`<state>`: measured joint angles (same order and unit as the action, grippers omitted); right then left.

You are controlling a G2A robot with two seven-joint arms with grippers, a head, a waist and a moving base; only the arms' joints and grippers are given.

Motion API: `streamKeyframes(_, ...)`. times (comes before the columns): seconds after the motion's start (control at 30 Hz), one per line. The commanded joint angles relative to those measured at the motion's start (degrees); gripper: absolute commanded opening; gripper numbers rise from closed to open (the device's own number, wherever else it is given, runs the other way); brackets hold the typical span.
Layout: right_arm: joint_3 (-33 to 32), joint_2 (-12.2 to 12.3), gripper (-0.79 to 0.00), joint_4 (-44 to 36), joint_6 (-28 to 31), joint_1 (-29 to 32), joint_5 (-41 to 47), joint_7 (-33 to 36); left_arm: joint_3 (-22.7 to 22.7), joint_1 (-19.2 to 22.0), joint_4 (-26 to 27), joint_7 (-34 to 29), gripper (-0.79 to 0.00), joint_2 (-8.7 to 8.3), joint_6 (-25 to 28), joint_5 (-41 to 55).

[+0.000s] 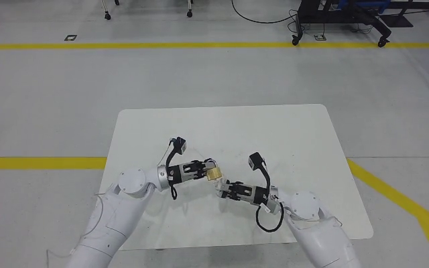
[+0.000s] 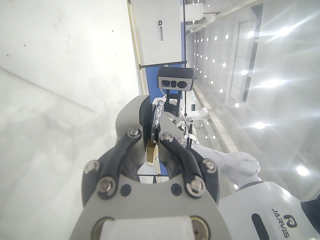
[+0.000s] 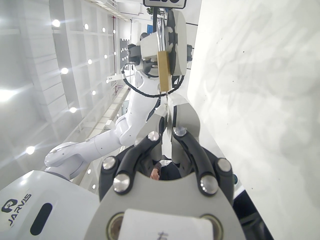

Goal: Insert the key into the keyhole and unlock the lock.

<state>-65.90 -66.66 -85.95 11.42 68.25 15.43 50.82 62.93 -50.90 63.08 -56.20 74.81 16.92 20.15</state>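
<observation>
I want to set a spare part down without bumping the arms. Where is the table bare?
Bare: the far strip of the table beyond both grippers, and along its right edge. Crowded: the near middle, where the left gripper with the lock faces the right gripper with the key.

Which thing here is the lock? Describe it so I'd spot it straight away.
Look at the white table; above its middle, the two arms' tips nearly meet. The lock is the small block clamped in the left gripper, facing the right gripper. It alone is brass-coloured, with a silver shackle, whereas the key opposite is a thin silver sliver.
</observation>
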Motion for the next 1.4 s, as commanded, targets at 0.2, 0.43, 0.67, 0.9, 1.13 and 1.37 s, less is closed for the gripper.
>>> streamKeyframes(0.2, -0.8, 0.1, 0.000, -0.4, 1.0, 0.5, 1.6, -0.4, 1.3, -0.4, -1.5, 6.4, -0.785, 0.37, 3.4, 3.4)
streamKeyframes(0.43, -0.2, 0.0, 0.000, -1.8, 2.3, 1.4, 4.7, 1.8, 1.4, -2.8, -0.7, 9.4, -0.785, 1.11, 6.2, 10.2)
streamKeyframes(0.67, -0.8, -0.2, -0.431, 2.5, 0.9, -0.4, 18.1, 9.9, -2.3, -1.8, -4.7, 5.4, -0.785, 3.00, 10.5, 18.4)
streamKeyframes(0.9, 0.1, -0.7, -0.496, 6.6, -3.3, -3.3, 20.9, 9.5, -4.6, 0.8, -9.2, 1.4, -0.785, 4.33, 13.1, 20.6)
streamKeyframes(1.13, 0.3, -0.8, -0.520, 7.6, -3.7, -3.9, 22.1, 9.7, -5.0, 2.1, -11.0, -1.2, -0.785, 4.83, 14.9, 20.6)
streamKeyframes(1.37, 0.4, -0.9, -0.545, 7.4, -2.9, -3.7, 21.8, 9.7, -5.3, 2.5, -12.1, -2.6, -0.785, 5.19, 15.7, 20.5)
